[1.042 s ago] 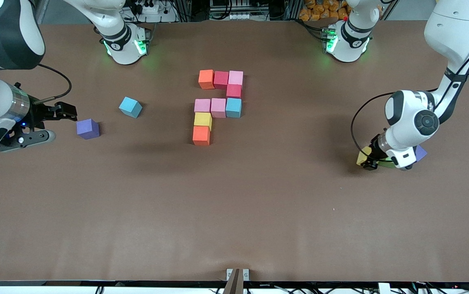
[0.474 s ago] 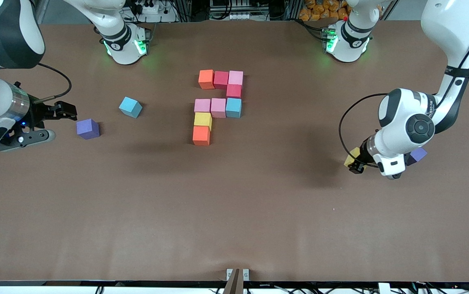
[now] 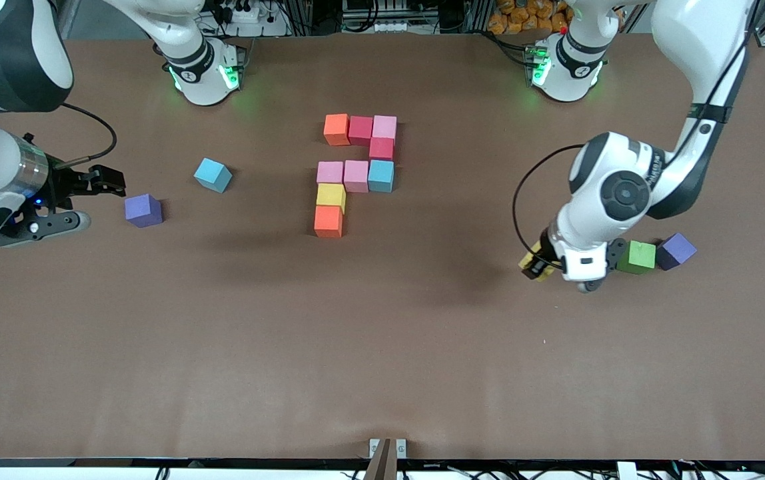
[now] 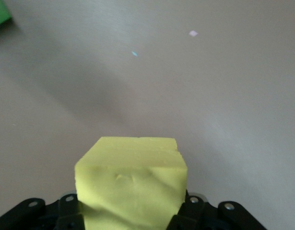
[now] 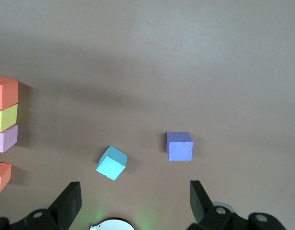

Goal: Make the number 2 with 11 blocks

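Left gripper (image 3: pixel 537 261): pinching a small matte yellow foam cube (image 4: pixel 132 184) between its fingers, carrying it above the brown tabletop (image 3: pixel 382 347) toward the table's middle.
Yellow cube in the wrist view: filling the space between the black jaws, its top face slightly dented.
Beside the left gripper: a small matte green cube (image 3: pixel 640 257) lying on the table just next to the wrist, and a small purple cube (image 3: pixel 676 251) touching the green one, both toward the left arm's end.
Right gripper (image 3: pixel 82 202): hanging with its fingers spread wide and nothing between them, waiting at the right arm's end.
Near the right gripper: a second purple cube (image 3: pixel 143 210) sitting just beside the fingertips, and a tilted light blue cube (image 3: pixel 212 175) lying a little farther on toward the table's middle.
Partial number 2 (image 3: pixel 356 172): nine touching cubes lying at the table's centre, well apart from both grippers — orange, red and pink in the top row, red below, then pink, pink and blue, then yellow and orange running down toward the front camera.
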Controlling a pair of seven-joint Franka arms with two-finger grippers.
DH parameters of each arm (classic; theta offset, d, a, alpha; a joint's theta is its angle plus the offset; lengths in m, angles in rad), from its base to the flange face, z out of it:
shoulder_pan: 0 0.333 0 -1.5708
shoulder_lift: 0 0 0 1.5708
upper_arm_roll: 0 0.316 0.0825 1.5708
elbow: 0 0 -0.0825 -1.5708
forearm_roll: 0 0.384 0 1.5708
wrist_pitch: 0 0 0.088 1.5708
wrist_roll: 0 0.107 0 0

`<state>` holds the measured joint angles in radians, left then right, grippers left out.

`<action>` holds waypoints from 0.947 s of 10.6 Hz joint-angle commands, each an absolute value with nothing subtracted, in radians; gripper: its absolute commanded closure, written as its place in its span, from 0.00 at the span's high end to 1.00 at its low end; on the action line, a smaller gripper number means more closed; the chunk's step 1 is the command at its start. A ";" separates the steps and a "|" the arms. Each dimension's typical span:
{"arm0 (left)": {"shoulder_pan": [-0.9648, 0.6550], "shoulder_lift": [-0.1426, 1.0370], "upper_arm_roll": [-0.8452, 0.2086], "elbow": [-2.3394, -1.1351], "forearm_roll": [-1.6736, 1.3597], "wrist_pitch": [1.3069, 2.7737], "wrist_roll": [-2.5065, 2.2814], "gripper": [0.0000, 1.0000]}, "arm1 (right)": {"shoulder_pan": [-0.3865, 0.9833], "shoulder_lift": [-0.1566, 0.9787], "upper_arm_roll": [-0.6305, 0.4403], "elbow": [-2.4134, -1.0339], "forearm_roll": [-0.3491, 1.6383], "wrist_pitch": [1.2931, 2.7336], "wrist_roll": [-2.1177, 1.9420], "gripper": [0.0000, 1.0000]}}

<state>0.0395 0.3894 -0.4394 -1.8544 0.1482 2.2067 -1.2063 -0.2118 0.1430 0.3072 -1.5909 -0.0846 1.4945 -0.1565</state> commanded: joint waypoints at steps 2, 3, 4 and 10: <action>-0.034 0.420 -0.433 -1.792 0.170 2.181 -0.899 0.00 | -0.238 0.121 0.322 -1.612 -0.067 1.497 -0.175 1.00; -0.037 0.419 -0.433 -1.786 0.170 2.180 -0.811 0.00 | -0.239 0.124 0.322 -1.612 -0.067 1.497 -0.175 1.00; -0.049 0.422 -0.433 -1.769 0.170 2.180 -0.733 0.00 | -0.239 0.127 0.322 -1.614 -0.067 1.502 -0.178 1.00; -0.115 0.489 -0.433 -1.698 0.170 2.181 -0.200 0.00 | -0.270 0.129 0.283 -1.816 -0.069 1.705 -0.296 1.00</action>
<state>-0.1023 0.4478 -0.4381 -1.7540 0.1500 2.2016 -0.3252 -0.2490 0.1529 0.2984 -1.7263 -0.0846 1.6313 -0.2316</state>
